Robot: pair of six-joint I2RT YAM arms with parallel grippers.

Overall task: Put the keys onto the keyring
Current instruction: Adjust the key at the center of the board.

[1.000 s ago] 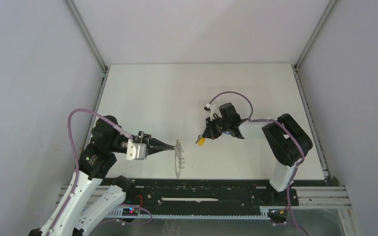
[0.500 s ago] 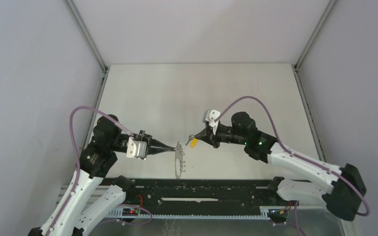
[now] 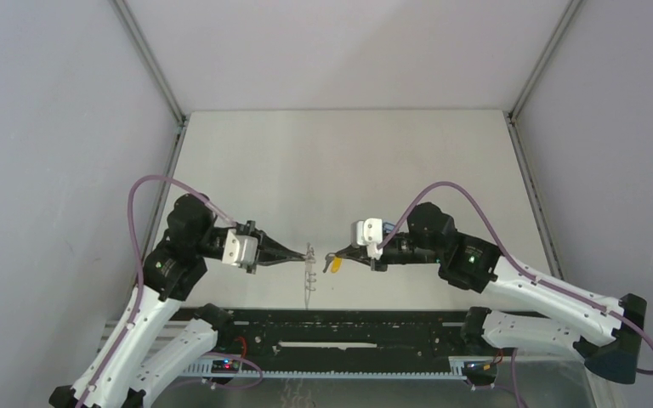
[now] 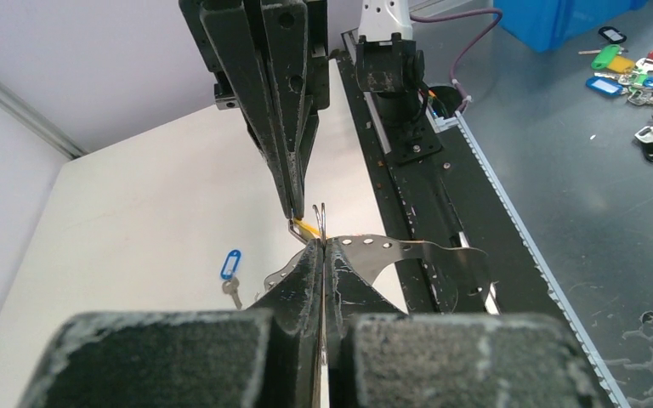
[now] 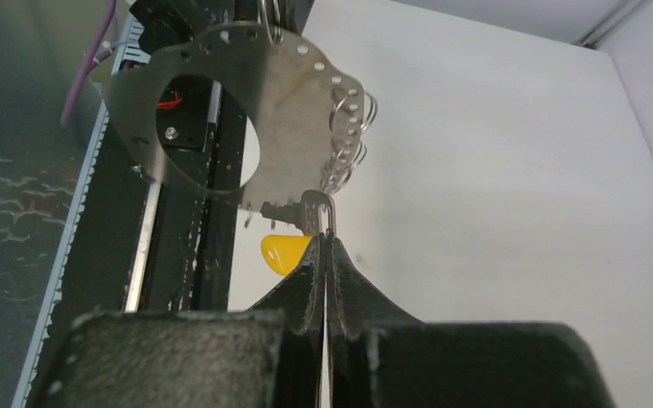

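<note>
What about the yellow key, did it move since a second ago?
Yes. In the top view the yellow key, pinched in the right gripper, went left and nearer the black rail, closing on the keyring.

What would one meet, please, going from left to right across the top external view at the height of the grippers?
left arm → left gripper → keyring → yellow key → right arm

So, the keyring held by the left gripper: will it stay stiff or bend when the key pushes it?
Probably stiff: the keyring looks like thin sheet metal and sticks out from the left gripper without drooping. Its wire loops likely swing when touched. Pinched at one edge only, it may pivot.
</note>
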